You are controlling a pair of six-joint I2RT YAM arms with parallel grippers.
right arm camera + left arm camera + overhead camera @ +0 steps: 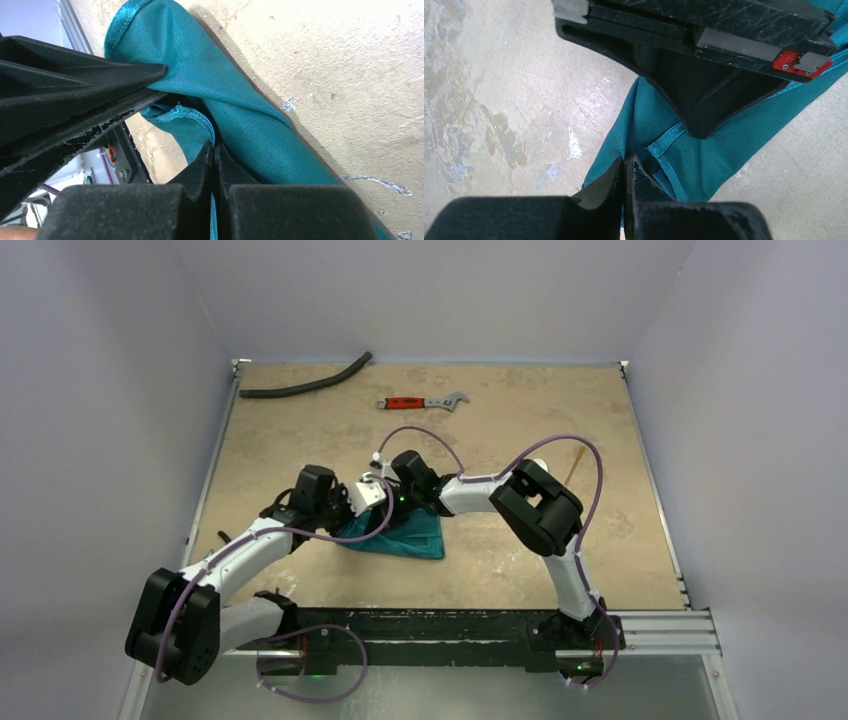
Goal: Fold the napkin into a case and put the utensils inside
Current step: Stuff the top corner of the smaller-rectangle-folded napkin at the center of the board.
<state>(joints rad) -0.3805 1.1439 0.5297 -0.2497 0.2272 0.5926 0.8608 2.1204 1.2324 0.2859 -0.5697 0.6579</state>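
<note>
My left pincer and right pincer each pinch the limp napkin at its hem, which I judge its firmest hold.

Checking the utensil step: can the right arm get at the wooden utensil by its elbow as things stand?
Probably not yet. The right fingers are shut on the napkin, so it must let go first. The wooden utensil lies uncovered close by, so afterwards the way looks free.
</note>
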